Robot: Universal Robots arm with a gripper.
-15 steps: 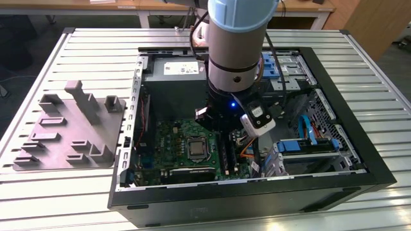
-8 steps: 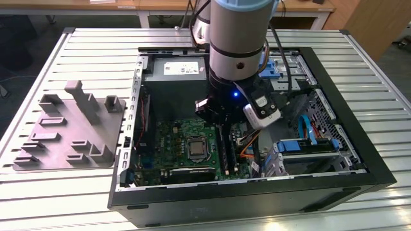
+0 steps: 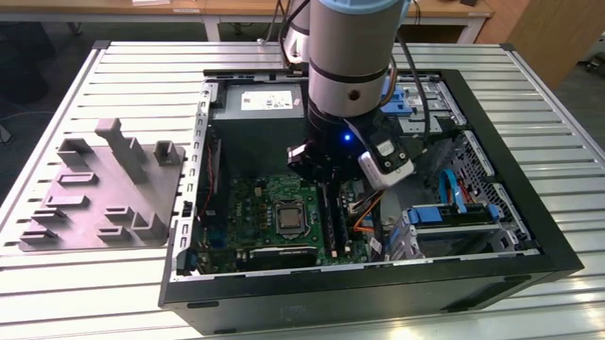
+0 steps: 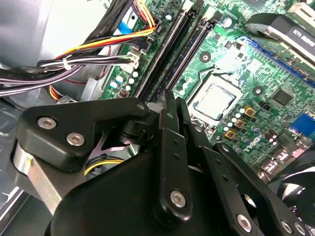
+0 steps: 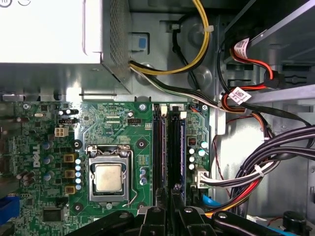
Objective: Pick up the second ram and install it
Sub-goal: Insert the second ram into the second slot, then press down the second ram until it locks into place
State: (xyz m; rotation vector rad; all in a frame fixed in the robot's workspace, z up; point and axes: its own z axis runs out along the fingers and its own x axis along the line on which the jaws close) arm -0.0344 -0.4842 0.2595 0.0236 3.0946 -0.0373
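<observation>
Pincer (image 4: 173, 104), its fingers pressed close together, looks to be pinching the middle of the second ram (image 5: 173, 147). The stick stands edge-on, lined up with the slots along the motherboard's (image 5: 113, 123) edge nearest the cables (image 5: 275, 162). By my judgement the pickup is done and the stick is at its slot. Whether it is pushed fully home cannot be told, and it is not yet let go.
</observation>
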